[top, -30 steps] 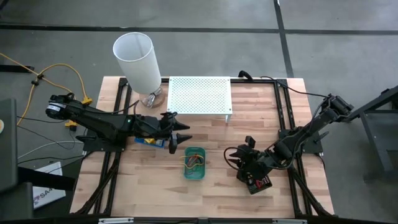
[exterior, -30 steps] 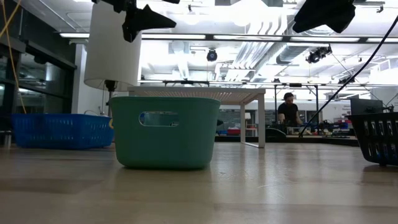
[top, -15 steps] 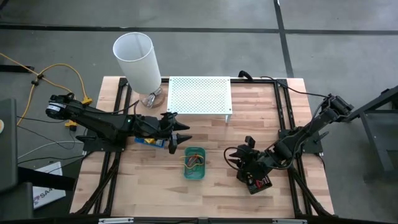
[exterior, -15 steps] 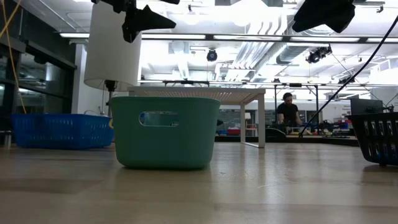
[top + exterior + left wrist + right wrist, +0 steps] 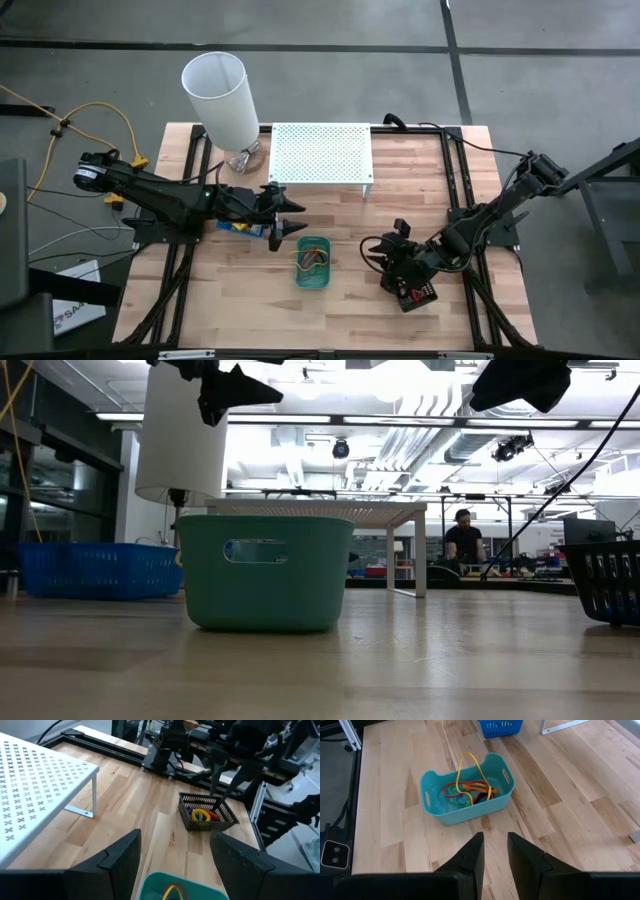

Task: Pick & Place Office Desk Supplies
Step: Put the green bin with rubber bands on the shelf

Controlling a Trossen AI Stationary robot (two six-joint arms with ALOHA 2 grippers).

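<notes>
Handling: the rubber bands (image 5: pixel 467 790) look light, thin and floppy; a pincer would likely do best pinching one where a loop arches clear of the heap, since strands lying tangled may drag their neighbours along
Look: a loose knot of yellow, red, orange and green loops, one tall yellow loop rising above the rim
Where: inside the green tray (image 5: pixel 312 262) near the middle of the bench (image 5: pixel 340 310), in front of the white perforated shelf (image 5: pixel 321 152)
Second lot: more coloured bands, yellow and red, lie in the black basket (image 5: pixel 207 816) on the bench's right side, under the right arm
Blue tray: a blue basket (image 5: pixel 95 569) sits just left of the green tray, partly hidden under the left arm in the overhead view; its contents cannot be made out
Left pincer (image 5: pixel 283 218): fingers spread wide and empty, poised above the bench just beyond the green tray's left corner
Right pincer (image 5: pixel 495 854): fingers drawn narrow with a slim gap, nothing between them, held over the black basket and facing the green tray
Bystander: a person (image 5: pixel 462 540) stands far back in the room, well away from the bench
</notes>
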